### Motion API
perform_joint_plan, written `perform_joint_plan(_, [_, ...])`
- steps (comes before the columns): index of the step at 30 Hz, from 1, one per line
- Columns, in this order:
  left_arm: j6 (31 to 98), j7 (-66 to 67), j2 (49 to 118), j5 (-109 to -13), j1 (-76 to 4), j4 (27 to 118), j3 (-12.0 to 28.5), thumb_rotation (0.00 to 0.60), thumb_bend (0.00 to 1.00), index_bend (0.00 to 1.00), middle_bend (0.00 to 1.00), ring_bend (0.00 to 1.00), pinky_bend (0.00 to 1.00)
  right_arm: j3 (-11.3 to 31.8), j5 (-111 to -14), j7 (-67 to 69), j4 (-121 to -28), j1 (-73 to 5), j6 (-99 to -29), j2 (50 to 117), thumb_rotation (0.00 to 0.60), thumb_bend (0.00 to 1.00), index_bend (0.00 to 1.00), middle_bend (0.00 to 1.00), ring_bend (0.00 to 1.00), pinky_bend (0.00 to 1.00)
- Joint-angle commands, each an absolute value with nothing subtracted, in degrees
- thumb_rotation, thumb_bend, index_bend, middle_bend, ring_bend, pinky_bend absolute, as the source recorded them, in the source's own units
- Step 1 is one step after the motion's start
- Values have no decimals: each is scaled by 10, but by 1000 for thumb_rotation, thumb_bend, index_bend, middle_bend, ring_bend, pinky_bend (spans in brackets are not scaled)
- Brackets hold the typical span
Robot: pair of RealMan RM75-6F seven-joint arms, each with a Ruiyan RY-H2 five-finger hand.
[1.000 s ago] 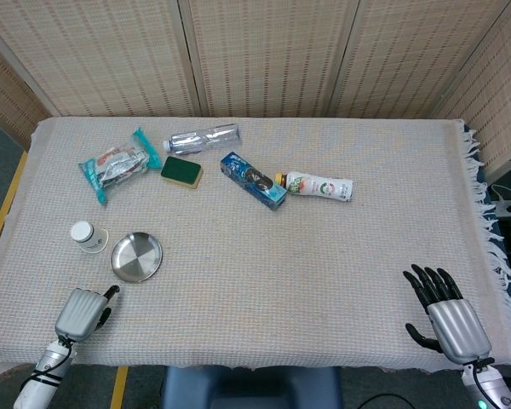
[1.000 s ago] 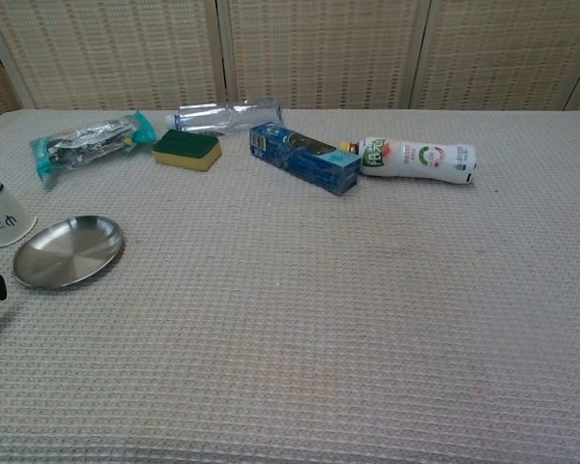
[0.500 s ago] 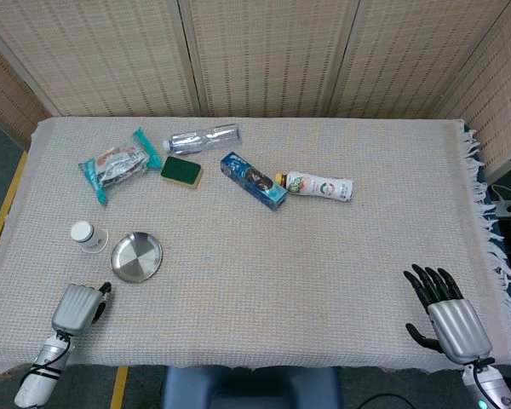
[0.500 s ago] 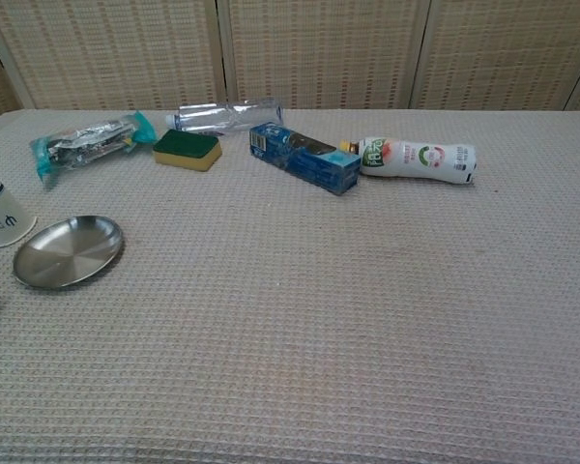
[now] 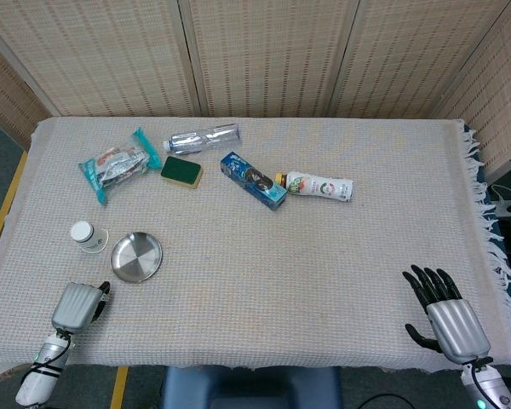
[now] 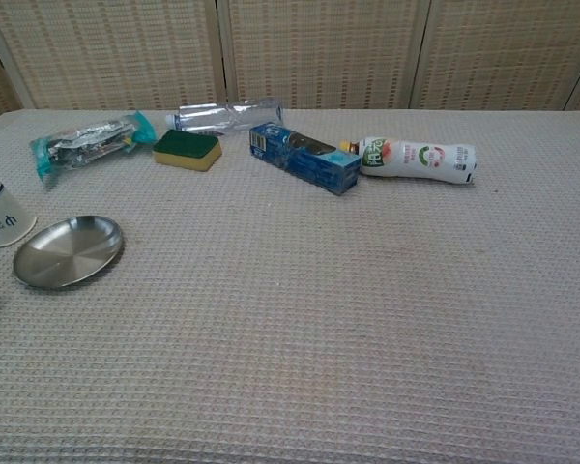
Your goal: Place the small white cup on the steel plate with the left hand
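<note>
While the left hand (image 5: 77,304) moves low over the cloth, the small white cup (image 5: 83,234) sits well beyond its fingers (image 5: 100,294).

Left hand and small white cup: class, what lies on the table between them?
Nothing: the head view shows only bare cloth between the left hand and the small white cup; the steel plate sits off to the side.

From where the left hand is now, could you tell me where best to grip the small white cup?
Probably around its tapered side wall, fingers wrapping from the near-left: the small white cup stands upside down, wide rim on the cloth, with the steel plate close on its right. The left hand lies nearer the table edge.
</note>
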State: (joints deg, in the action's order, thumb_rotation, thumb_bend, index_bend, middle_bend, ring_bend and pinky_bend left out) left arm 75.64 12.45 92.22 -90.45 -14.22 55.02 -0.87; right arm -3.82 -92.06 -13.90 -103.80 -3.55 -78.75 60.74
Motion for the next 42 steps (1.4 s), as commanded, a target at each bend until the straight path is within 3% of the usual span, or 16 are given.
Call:
perform_joint_plan(1, [766,125,919,-908,-145,559,-5,600,411,509,1000,971,1000,-38,-920,-139,-1038,-36,-787,607,526,189,0,0,0,0])
perform_joint_plan(6, [772,125,909,-908,-168,593,17,600,415,509,1000,983,1000,-38,-920,-139,-1037,-36,-786,608,527,190,0,0,0,0])
perform_joint_plan(11, [725,126,914,-889,-215,612,47,600,415,508,1000,991,1000,-38,-917,-141,-1037,-38,-783,609,526,190,0,0,0,0])
perform_joint_plan(23, [651,171,971,-842,-279,555,78,600,406,494,1000,996,1000,-36,-906,-138,-1036,-41,-777,608,527,190,0,0,0,0])
perform_joint_plan(31, [650,180,972,-829,-283,539,75,600,401,316,1000,996,1000,-35,-901,-139,-1037,-42,-774,609,525,190,0,0,0,0])
perform_joint_plan(37, [670,183,951,-830,-273,570,68,600,400,287,1000,985,1000,-37,-903,-143,-1038,-41,-776,610,527,190,0,0,0,0])
perform_joint_plan(39, [706,174,936,-843,-262,598,64,600,400,267,976,941,1000,-38,-903,-144,-1039,-40,-777,610,526,190,0,0,0,0])
perform_joint_plan(40, [724,168,928,-849,-255,611,63,600,399,240,915,879,990,-38,-904,-144,-1039,-40,-777,610,526,190,0,0,0,0])
perform_joint_plan(42, [755,150,907,-855,-241,640,62,600,393,171,690,653,869,-38,-904,-144,-1039,-40,-777,610,526,190,0,0,0,0])
